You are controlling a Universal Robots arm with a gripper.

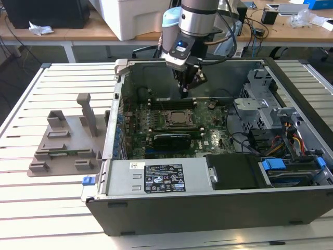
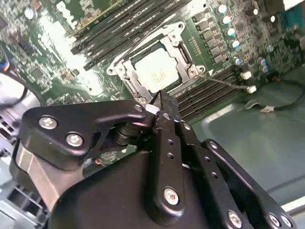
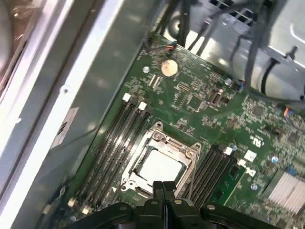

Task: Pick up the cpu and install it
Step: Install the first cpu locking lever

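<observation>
Slatted white metal workbench (image 1: 62, 208) beneath it all. At the exterior view's left, grey plastic tray with upright posts (image 1: 65, 146); to its right, open dark-grey steel computer case (image 1: 218, 200) with green motherboard (image 1: 138, 138) inside. Small flat silvery square cpu (image 2: 157, 69) (image 3: 159, 168) (image 1: 178, 118) seated inside dark metal-framed socket (image 2: 125, 70) (image 3: 164, 139). Just above, black gripper (image 1: 184, 91) (image 2: 161, 101) (image 3: 164, 187), fingertips pressed together, holding nothing.
</observation>
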